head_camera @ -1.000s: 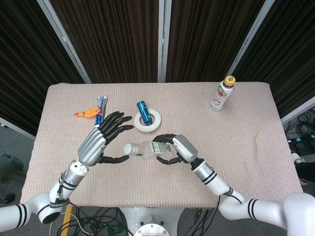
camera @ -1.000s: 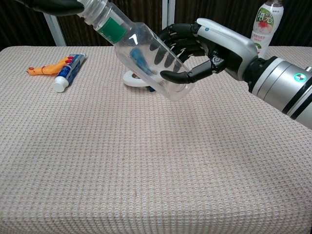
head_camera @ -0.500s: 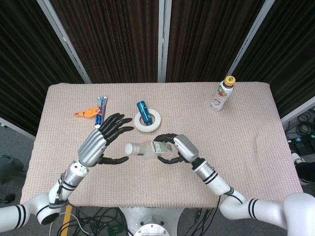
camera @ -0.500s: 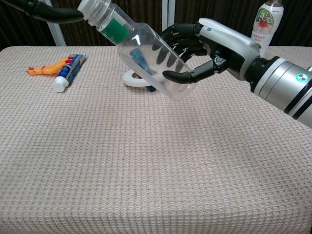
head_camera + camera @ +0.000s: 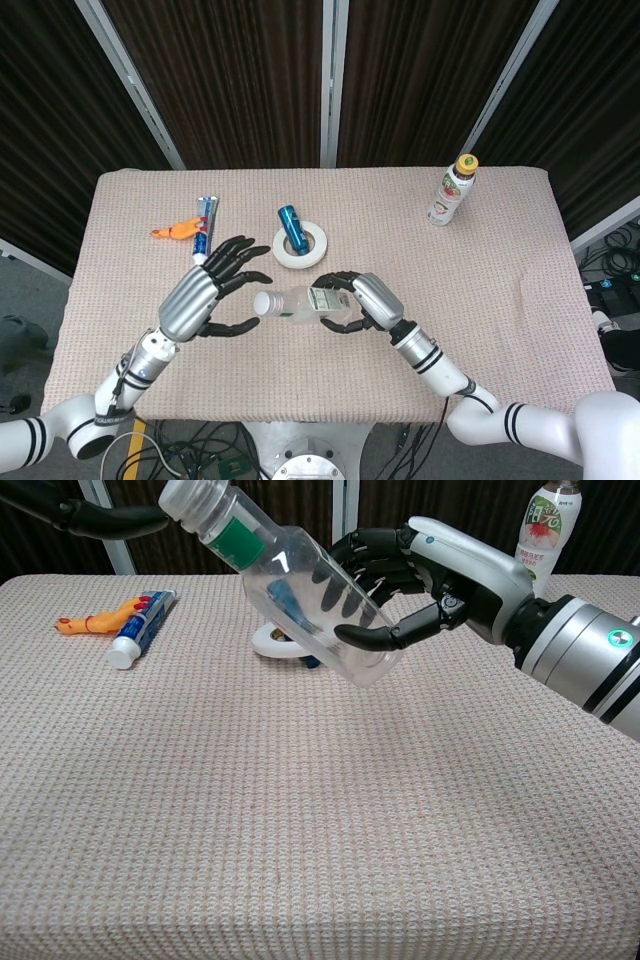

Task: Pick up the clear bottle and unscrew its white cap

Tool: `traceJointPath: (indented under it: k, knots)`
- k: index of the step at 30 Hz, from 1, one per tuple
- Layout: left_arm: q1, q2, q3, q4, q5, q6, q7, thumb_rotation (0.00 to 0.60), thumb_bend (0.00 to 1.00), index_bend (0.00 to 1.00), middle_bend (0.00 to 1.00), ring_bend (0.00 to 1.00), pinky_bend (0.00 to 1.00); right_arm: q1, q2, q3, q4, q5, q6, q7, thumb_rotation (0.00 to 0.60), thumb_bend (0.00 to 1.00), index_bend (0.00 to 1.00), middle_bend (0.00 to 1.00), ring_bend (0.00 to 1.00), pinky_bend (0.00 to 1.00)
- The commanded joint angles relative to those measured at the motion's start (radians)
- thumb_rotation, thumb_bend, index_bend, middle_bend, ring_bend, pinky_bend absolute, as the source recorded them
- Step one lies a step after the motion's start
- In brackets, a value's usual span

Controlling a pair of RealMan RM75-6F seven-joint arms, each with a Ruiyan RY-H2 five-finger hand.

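Observation:
My right hand grips the clear bottle by its lower body and holds it tilted above the table, neck pointing toward my left. Its white cap is on the neck, above a green label band. My left hand hovers just beside the cap with fingers spread, apart from it. In the chest view only a dark fingertip of the left hand shows at the top left.
On the table lie a roll of white tape with a blue can on it, a toothpaste tube and an orange toy at back left. A juice bottle stands at back right.
My left hand has barely moved, leaving a small gap to the cap. The bottle and my right hand have barely moved.

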Motion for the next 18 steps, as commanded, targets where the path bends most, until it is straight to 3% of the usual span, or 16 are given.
traceJointPath:
  k: [1,18]
  knots:
    - [-0.001,0.003,0.003,-0.004,0.0,-0.005,0.004,0.6,0.26,0.32,0.08,0.0,0.04,0.001,-0.001,0.001,0.001,0.0,0.0,0.001,0.6,0.64,0.59,0.53,0.38,0.48]
    - [-0.01,0.018,0.012,-0.02,-0.003,-0.035,0.021,0.6,0.34,0.35,0.08,0.0,0.04,0.004,-0.006,0.0,0.011,0.0,0.004,0.008,0.6,0.64,0.59,0.53,0.38,0.48]
